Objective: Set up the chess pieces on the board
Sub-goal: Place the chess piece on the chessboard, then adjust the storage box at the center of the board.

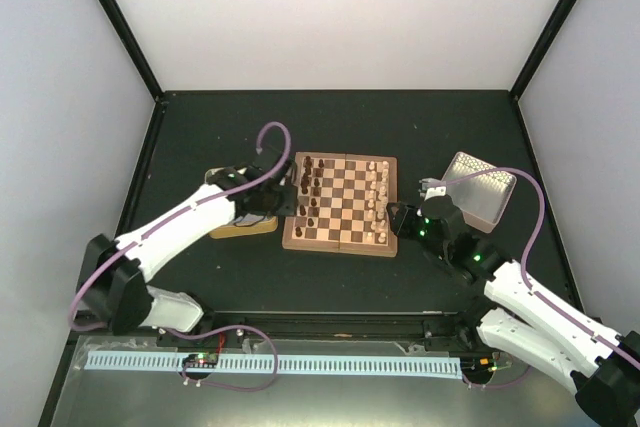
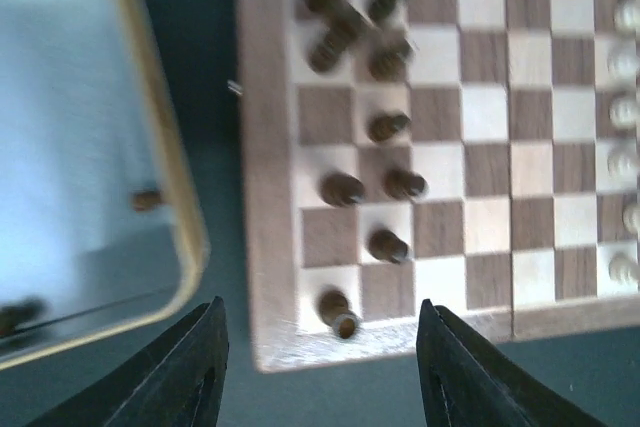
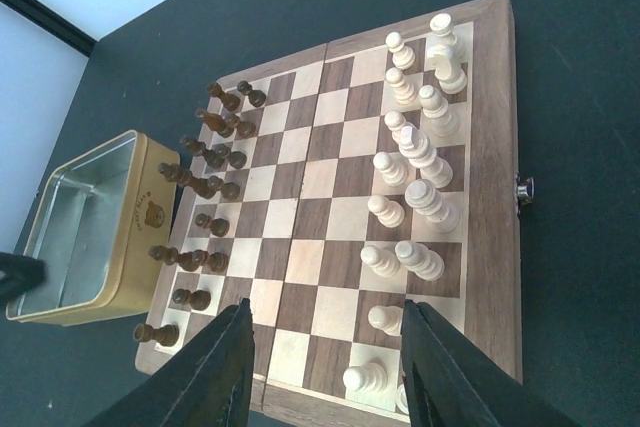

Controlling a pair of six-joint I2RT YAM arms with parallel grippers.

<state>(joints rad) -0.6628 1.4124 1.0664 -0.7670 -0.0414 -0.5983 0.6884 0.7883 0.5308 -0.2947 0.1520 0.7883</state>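
At the board's [image 1: 340, 245] near left corner, the left pincer [image 2: 320, 307] hangs with its black fingers [image 2: 195, 367] spread wide. Nothing is pinched between them. One dark chessman [image 2: 337, 311] stands on the corner square below the gap, touching neither finger. At the board's near right corner, the right pincer [image 3: 325, 307] is spread too and holds nothing, over the squares of the near edge.

The board lies flat on the dark bench [image 1: 340, 127], between the two arms. The dark brown pieces [image 3: 205, 187] crowd the two files along its left side, some bunched and leaning towards the far end (not one to a square there). The pale cream pieces [image 3: 415, 177] line the two files along its right side, several close together.

Just left of the board sits the yellowish tin [image 3: 130, 217], apart from the board's border by a strip of bench. At least one small dark piece [image 2: 147, 200] lies inside it. Right of the board and a little farther back stands the silvery perforated tray [image 1: 482, 187], tilted.
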